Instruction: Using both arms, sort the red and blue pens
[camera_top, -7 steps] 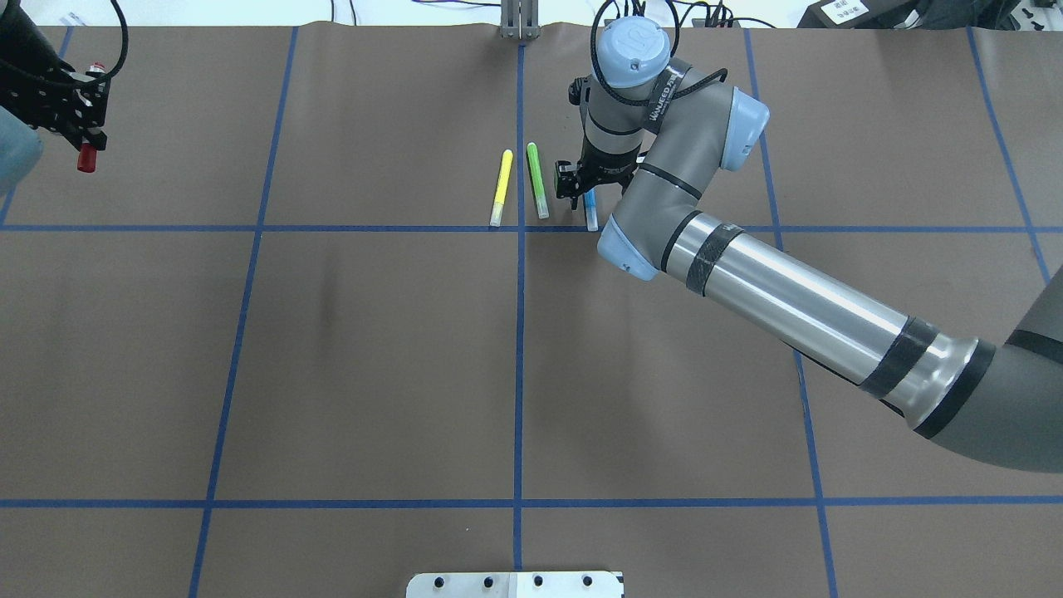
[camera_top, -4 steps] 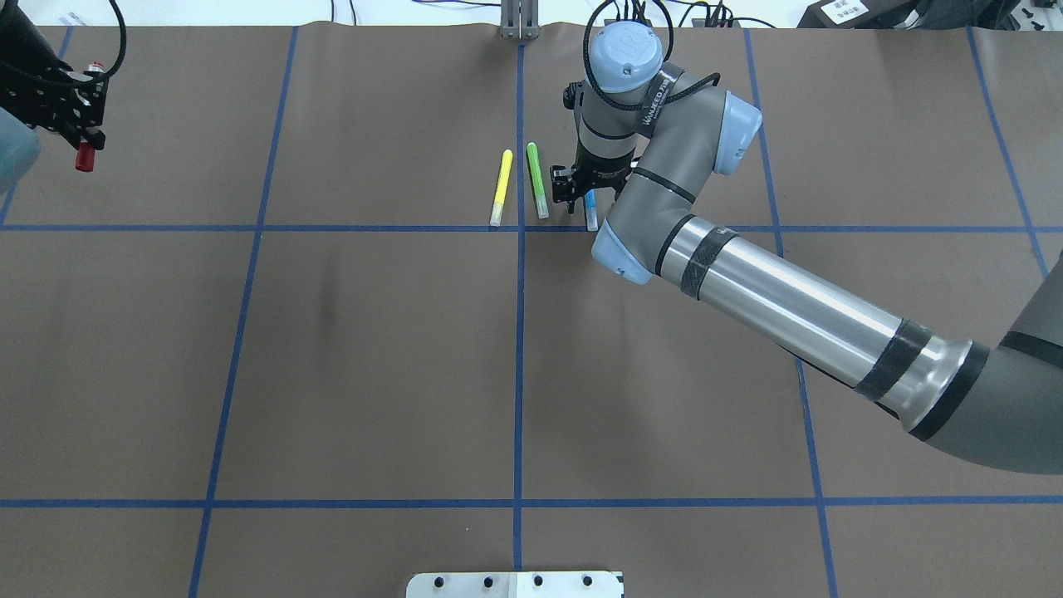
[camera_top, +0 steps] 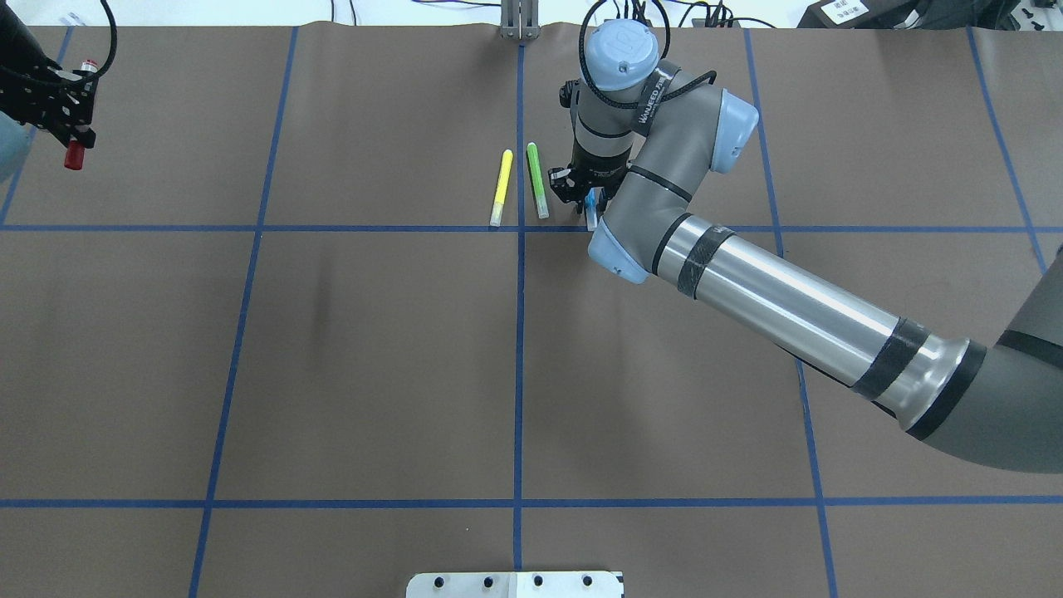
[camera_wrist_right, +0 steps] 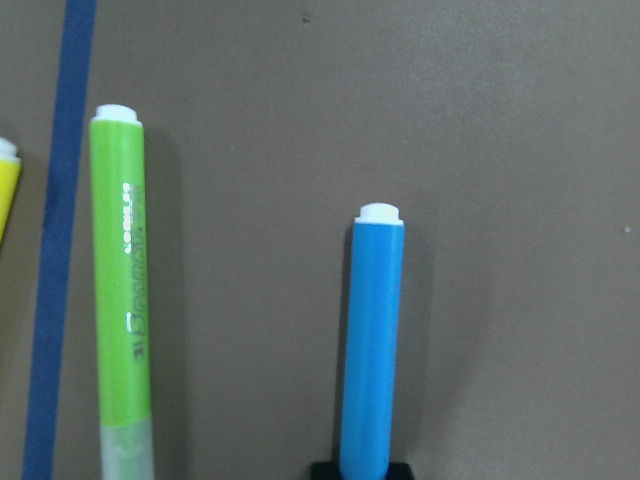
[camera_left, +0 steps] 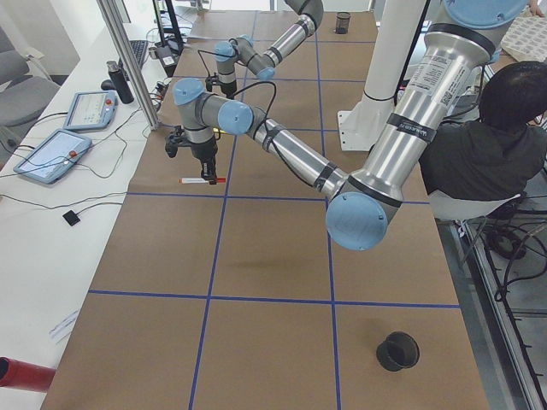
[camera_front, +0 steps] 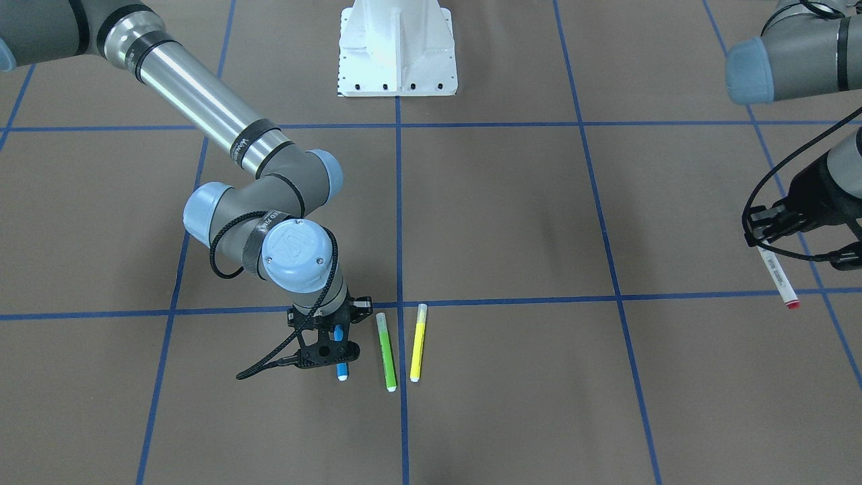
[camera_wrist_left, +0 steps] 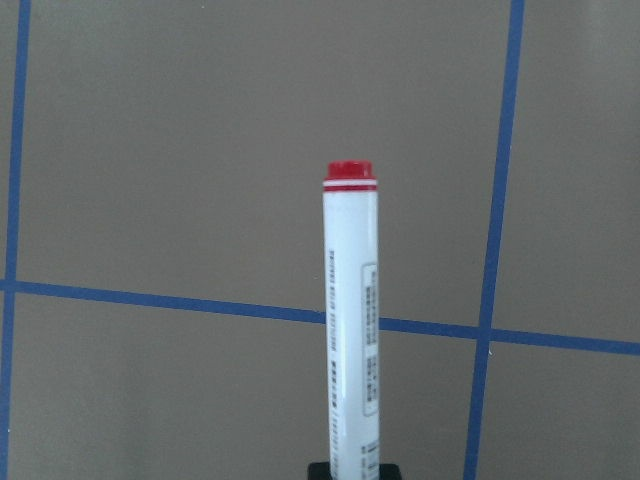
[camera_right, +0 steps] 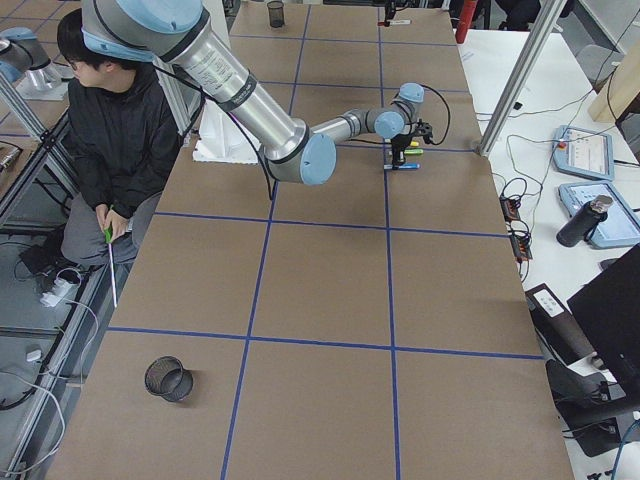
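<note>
The red pen (camera_wrist_left: 350,320), a white barrel with a red cap and red end, is held by my shut left gripper (camera_top: 66,124) above the table's far left; it also shows as the red pen (camera_front: 778,273). The blue pen (camera_wrist_right: 372,350) lies flat on the brown mat just right of the green highlighter (camera_top: 537,191). My right gripper (camera_front: 335,343) is down over the blue pen (camera_front: 342,370), with a finger on either side. Whether those fingers press on it does not show.
A yellow highlighter (camera_top: 501,187) lies left of the green one. A black cup (camera_left: 397,350) stands at the table's left end, another black cup (camera_right: 168,378) at the right end. A seated person (camera_right: 110,130) is beside the robot's white base (camera_front: 397,47).
My right wrist has shifted slightly left, settling lower over the blue pen, which has not moved. My left gripper has stayed nearly still with the red pen.
</note>
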Controlling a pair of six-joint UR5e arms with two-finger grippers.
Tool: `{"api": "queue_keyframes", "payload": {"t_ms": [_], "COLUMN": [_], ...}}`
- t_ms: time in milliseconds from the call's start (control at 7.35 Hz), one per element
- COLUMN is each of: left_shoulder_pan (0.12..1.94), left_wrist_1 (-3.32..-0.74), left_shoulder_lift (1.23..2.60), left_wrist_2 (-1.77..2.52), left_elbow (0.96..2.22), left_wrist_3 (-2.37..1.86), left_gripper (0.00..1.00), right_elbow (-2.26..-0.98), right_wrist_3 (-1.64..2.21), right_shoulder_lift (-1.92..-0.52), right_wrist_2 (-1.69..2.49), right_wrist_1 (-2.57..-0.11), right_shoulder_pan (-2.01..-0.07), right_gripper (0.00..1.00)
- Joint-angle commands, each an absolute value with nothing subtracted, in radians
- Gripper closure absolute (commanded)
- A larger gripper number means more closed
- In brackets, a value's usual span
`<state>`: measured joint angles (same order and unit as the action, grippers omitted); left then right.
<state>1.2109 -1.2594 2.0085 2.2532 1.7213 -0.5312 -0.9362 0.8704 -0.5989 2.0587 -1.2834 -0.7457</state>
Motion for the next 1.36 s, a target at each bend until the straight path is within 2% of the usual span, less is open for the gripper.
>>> {"api": "queue_keyframes", "payload": {"t_ms": [0,272,817,1225], "left_shoulder_pan": [1.212,1.219,1.389,1.518], "left_wrist_1": [-1.259,-1.259,-1.259,-1.261], "left_shoulder_lift": [2.006,1.999,1.827,1.677], "left_wrist_2": [2.253,2.252,2.241,2.197], "left_elbow": [1.723,1.726,1.767,1.770], "left_wrist_3": [-0.531,-0.529,-0.190,0.041], "left_gripper": [1.00,1.00,1.00,1.00], "right_elbow": [-0.940,-0.994,-1.132,-1.239], "right_wrist_3": [0.868,0.862,0.805,0.778], "right_shoulder_lift": [-0.597,-0.592,-0.609,-0.689], "right_wrist_2": [2.059,2.103,2.079,2.088], "right_wrist_1": [-1.284,-1.333,-1.573,-1.611], "right_shoulder_pan": [-0.753,-0.800,-0.854,-0.944], "right_gripper": [1.00,1.00,1.00,1.00]}}
